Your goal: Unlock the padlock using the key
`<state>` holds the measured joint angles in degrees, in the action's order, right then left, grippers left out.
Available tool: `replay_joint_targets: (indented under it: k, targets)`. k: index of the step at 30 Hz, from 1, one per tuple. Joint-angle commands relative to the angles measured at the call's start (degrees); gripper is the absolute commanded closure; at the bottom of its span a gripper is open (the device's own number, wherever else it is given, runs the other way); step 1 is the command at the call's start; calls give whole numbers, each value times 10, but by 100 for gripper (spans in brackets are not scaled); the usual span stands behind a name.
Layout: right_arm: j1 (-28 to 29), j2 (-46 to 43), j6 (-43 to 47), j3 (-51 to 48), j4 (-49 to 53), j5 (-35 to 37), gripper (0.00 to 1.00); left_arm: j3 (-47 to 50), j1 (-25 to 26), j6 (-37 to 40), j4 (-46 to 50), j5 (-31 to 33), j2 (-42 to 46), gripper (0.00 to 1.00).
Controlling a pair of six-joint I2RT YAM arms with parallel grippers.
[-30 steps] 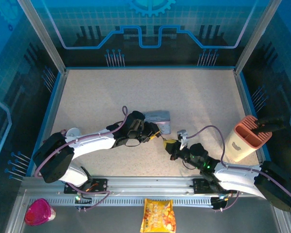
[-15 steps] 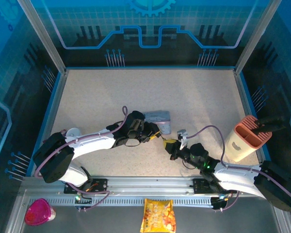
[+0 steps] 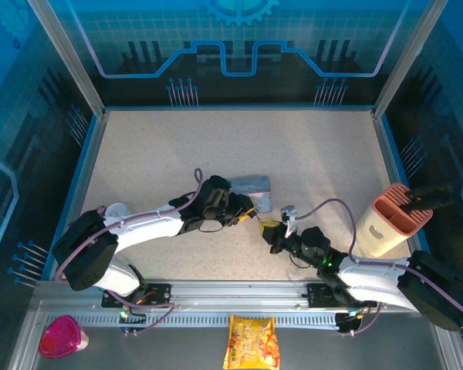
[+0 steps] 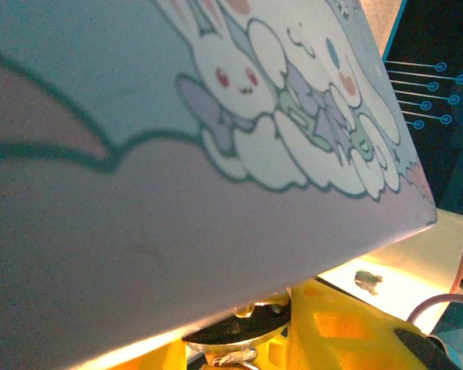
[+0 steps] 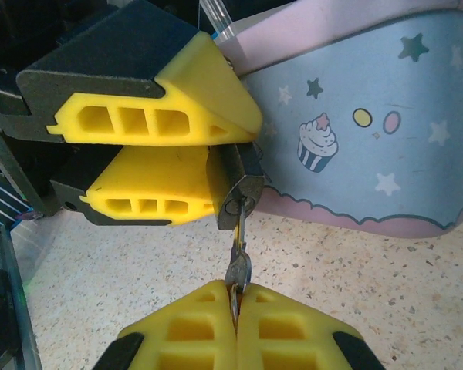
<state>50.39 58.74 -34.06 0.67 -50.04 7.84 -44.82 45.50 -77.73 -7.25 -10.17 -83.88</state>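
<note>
- Right gripper (image 5: 235,308): I had its two yellow fingers pressed together on the key (image 5: 238,266). They pinched the key's head, so the blade pointed up at the padlock (image 5: 235,196).
- Key: its tip met the keyhole on the padlock's lower face. I could not tell how deep it sat.
- Left gripper (image 5: 230,158): its fingers were clamped on the dark padlock body from both sides, holding it just in front of the pale blue cartoon tin (image 5: 370,131).
- Place: in the top view the two grippers met over the near half of the desk (image 3: 216,146), a little right of its middle. The tin lay just beyond them.
- Done, by my judgement: both items were picked up, and the key was lined up with the keyhole and at least starting to enter it.
- Left, by my judgement: seat the key fully, turn it, and free the shackle. I could not make out the shackle clearly behind the fingers, so I could not say whether it had sprung.
</note>
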Motion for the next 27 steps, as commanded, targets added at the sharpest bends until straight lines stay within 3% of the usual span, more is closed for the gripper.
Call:
replay_joint_targets:
  k: [1,7,18,27]
  targets:
    - [-17,6,12,-13,-40,-14,100,-12,10,-4,-44,-44,15,94]
    - [-65,3,-2,-11,-47,-77,100,-16,11,4,-45,-54,10,95]
    - [-89,24,49,-6,-53,-108,100,-32,18,17,-39,-70,-3,95]
    - [-136,43,73,3,-72,-179,100,-49,21,38,-15,-91,-17,96]
